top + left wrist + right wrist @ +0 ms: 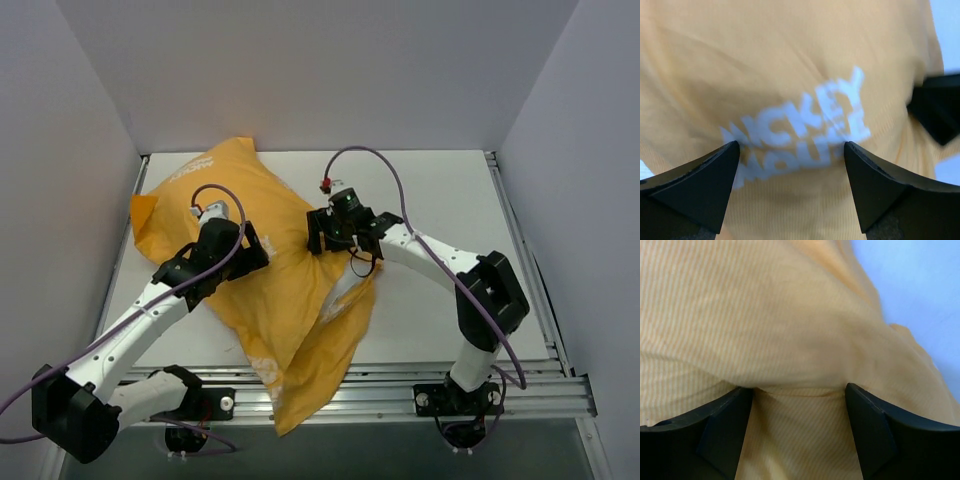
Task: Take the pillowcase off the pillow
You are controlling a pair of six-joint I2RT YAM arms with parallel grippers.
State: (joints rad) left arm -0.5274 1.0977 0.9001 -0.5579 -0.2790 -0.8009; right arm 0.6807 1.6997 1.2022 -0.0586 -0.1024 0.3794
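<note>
The orange-yellow pillowcase (290, 290) lies diagonally across the table with the pillow inside, lettered side up. Its lower end droops over the near rail. A small whitish patch (338, 297) shows by its right edge; I cannot tell if it is the pillow. My left gripper (260, 256) is open and presses down on the case's left middle. In the left wrist view its jaws (790, 147) straddle the white lettering (800, 130). My right gripper (319, 238) is open at the case's right edge. In the right wrist view it (798, 387) straddles a fold of pillowcase fabric (790, 330).
The white table (450, 190) is walled by grey panels at the back and both sides. A metal rail (400, 395) runs along the near edge. Purple cables loop over both arms. My right gripper's black body shows in the left wrist view (940, 107).
</note>
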